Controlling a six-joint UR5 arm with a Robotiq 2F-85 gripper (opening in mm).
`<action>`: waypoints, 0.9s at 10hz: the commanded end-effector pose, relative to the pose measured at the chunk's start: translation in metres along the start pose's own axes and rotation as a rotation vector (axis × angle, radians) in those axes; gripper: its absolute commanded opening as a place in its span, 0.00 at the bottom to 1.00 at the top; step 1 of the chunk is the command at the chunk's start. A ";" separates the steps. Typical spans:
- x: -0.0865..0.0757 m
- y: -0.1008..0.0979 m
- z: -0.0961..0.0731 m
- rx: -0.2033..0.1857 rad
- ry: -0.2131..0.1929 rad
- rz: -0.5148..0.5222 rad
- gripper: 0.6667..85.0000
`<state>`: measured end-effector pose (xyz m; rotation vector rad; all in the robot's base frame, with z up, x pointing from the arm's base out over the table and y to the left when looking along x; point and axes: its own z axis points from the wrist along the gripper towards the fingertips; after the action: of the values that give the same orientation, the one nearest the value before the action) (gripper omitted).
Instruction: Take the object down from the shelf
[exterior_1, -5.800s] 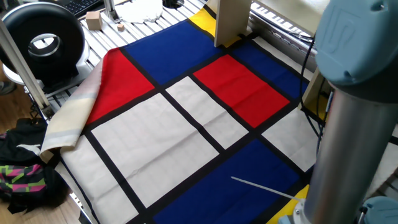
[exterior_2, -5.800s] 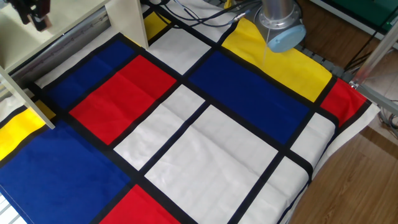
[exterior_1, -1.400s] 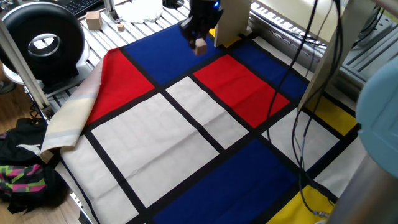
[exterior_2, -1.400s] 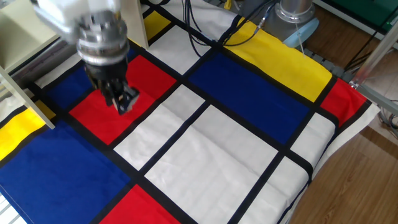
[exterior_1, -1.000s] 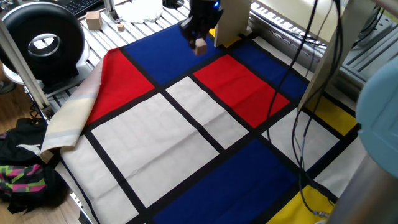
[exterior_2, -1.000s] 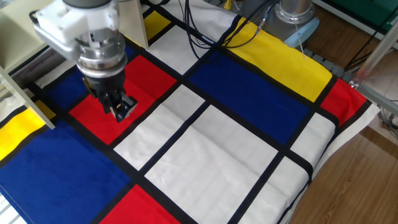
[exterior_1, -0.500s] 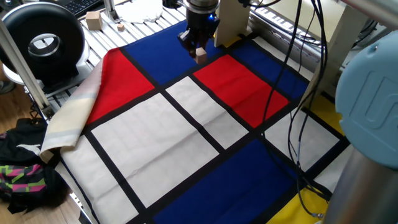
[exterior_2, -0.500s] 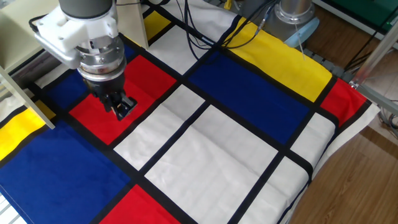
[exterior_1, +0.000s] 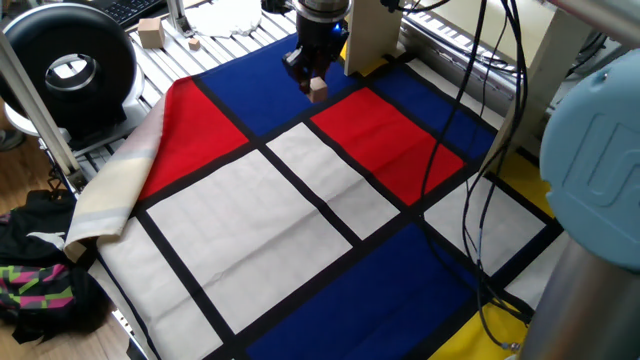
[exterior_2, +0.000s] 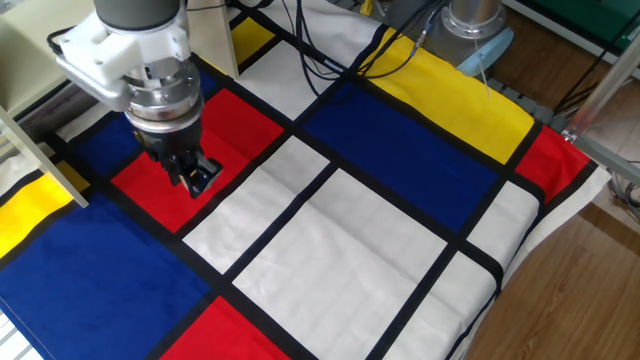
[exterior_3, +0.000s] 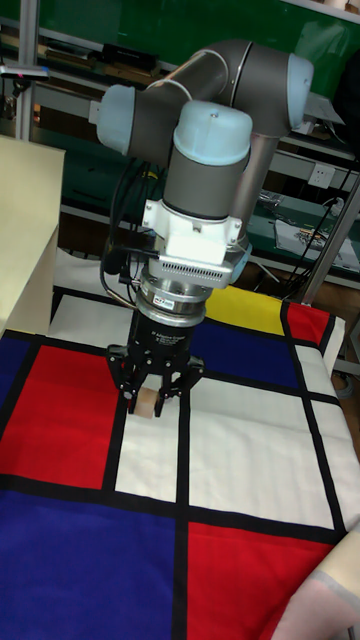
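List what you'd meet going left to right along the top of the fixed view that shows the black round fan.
Black round fan → pale wooden cube → white crumpled cloth → black gripper holding the tiny tan block → cream wooden shelf board.

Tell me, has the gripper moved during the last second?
Yes. The gripper with the block went lower, from beside the shelf toward the red patch.

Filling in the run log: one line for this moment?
gripper: shut on block | block: off shelf, above cloth | contact with cloth: none
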<state>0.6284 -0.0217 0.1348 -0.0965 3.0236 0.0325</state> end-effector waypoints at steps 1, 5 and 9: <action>-0.007 0.013 0.018 -0.052 0.004 0.007 0.00; -0.014 0.021 0.067 -0.046 -0.029 0.016 0.00; -0.020 0.018 0.100 -0.038 -0.033 0.024 0.00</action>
<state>0.6522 -0.0018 0.0576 -0.0848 3.0006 0.0831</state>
